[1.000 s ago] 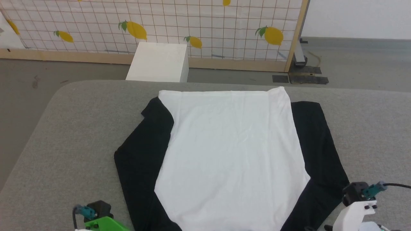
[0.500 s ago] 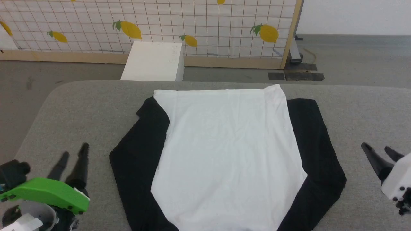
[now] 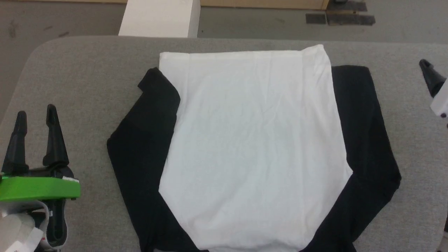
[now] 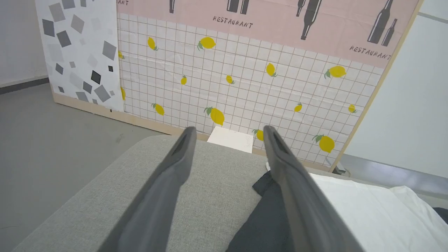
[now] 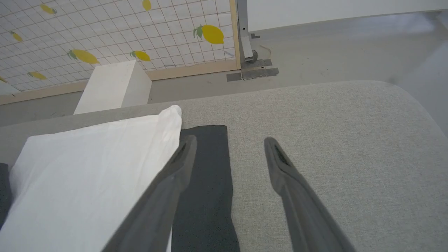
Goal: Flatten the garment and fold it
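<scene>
1. Garment [image 3: 252, 140] lies spread in the middle of the grey desk [image 3: 87, 70]. White body up, no print visible. Black sleeves lie along both sides, each bent outward at mid-length.
2. Left gripper [image 3: 36, 111]: jaws apart, holding nothing, over bare desk to the left of the left sleeve, not touching it. In the left wrist view one finger overlaps the sleeve's far end.
3. Right gripper [image 5: 230, 140]: jaws apart, holding nothing, near the far end of the right sleeve. In the right wrist view one finger overlaps the black cloth and the other is over bare desk. Cannot tell whether it touches.
4. Step, as judged: flattening looks nearly done, with only faint creases in the white panel. Folding not yet begun.
5. Next move, as judged: lower each gripper onto its sleeve, pinch the cloth and carry the sleeve in over the white body.
6. Watch: the far end of the left sleeve is turned over on itself and may need smoothing first. The cloth is thin and flat against a soft cover, so a pinch may miss or slip.
7. Around: white box [image 3: 159, 17] on the floor beyond the far edge, lemon-print panel [image 4: 245, 87] behind it. Neither is in the way.
</scene>
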Controlling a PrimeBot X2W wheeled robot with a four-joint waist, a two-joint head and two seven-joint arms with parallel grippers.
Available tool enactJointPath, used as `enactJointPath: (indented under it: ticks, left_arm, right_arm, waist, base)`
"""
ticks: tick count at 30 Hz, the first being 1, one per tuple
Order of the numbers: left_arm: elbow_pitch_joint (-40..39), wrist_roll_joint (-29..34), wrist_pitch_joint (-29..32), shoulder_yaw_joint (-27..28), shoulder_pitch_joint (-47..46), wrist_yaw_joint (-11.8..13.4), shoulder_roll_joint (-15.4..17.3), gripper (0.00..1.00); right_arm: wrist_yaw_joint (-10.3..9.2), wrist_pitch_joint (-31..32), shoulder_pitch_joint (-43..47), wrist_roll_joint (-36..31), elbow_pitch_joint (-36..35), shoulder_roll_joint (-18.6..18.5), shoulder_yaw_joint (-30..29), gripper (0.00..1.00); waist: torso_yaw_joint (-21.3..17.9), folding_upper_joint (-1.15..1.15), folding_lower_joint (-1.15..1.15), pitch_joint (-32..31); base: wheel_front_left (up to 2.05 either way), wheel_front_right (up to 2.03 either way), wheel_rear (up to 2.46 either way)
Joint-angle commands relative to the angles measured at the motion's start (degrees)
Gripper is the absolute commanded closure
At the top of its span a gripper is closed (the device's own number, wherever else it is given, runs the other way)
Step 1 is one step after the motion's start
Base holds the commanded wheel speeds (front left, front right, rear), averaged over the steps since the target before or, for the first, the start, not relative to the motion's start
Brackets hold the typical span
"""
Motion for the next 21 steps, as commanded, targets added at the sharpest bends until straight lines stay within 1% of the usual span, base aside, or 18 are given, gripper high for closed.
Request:
enactJointPath:
  ticks: [1,6,11,16,21]
  left_arm:
    - [-0.16,1.86,-0.25,1.1,-1.57,-1.39,-1.23,0.0]
    - [0.07,6.33,-0.26,4.08,-4.31,-5.76,-4.58,0.0]
    - [0.49,10.99,-0.26,5.41,-6.57,-9.63,-6.78,0.0]
    - [1.41,13.62,-0.26,6.07,-8.19,-11.84,-8.87,0.0]
    - [2.56,14.67,-0.27,6.7,-8.79,-12.95,-10.57,0.0]
  right_arm:
    - [-0.08,0.58,-2.7,-1.72,1.44,-0.14,-0.44,0.0]
    - [-0.08,2.92,-10.36,-6.9,5.81,-0.81,-0.47,0.0]
    - [-0.08,8.41,-14.54,-10.67,8.82,-1.64,0.93,0.0]
    - [-0.08,12.15,-16.13,-12.8,9.61,-2.49,2.54,0.0]
    - [-0.08,12.81,-16.45,-12.51,9.76,-2.26,2.85,0.0]
  waist:
    - [1.83,0.0,0.0,8.14]
    - [3.24,0.0,0.0,14.01]
    - [4.14,0.0,0.0,18.28]
    - [4.48,0.0,0.0,20.34]
    - [4.37,0.0,0.0,20.94]
  base:
    - [0.0,0.0,0.0]
    - [0.0,0.0,0.0]
    - [0.0,0.0,0.0]
    - [0.0,0.0,0.0]
    - [0.0,0.0,0.0]
